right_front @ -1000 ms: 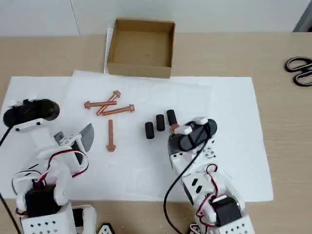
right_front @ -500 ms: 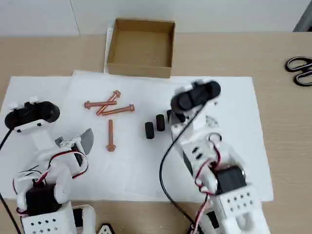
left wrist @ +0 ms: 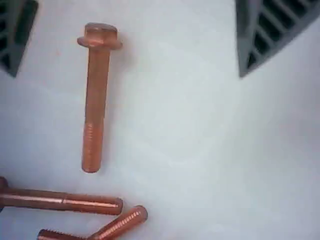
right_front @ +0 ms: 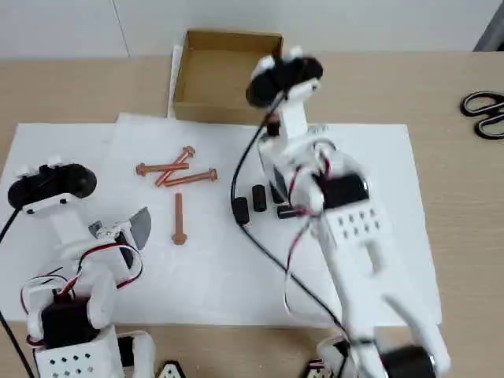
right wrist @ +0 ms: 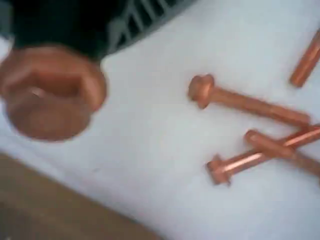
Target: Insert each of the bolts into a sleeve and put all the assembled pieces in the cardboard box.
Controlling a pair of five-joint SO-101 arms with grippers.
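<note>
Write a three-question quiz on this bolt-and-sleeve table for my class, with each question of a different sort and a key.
1. True or false: the scissors lie on the white sheet.
2. How many bolts lie loose on the sheet?
3. The left gripper is: A open; B shut on a bolt; C shut on nothing.
Key: 1 false, they lie on the bare table; 2 four; 3 A.
</note>
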